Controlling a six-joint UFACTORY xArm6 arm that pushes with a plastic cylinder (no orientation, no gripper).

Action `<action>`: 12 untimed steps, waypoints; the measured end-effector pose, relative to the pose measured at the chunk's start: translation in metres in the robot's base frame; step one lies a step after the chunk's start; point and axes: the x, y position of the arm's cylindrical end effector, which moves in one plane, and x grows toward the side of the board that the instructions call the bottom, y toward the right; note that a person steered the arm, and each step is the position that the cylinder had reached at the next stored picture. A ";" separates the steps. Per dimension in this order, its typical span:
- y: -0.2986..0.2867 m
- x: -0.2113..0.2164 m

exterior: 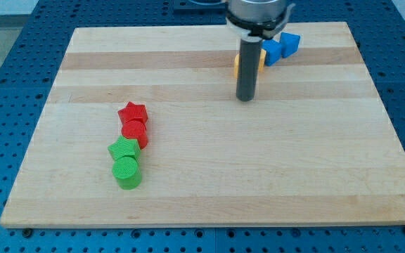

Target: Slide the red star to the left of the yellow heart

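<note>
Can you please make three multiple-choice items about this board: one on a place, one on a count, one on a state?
1. Where is the red star?
A. the view's left half
B. beside the blue blocks
C. the view's bottom right corner

2. How many green blocks show?
A. one
B. two
C. four

3. Is my tip touching the red star?
A. yes, pressing it
B. no, it stands far off toward the view's right
C. it rests on top of it

Answers:
1 A: it heads the column above the red cylinder.
2 B: a green star and a green cylinder.
3 B: bare board separates them.
</note>
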 end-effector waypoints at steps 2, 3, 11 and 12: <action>-0.081 0.060; -0.143 0.058; -0.263 -0.015; -0.265 0.008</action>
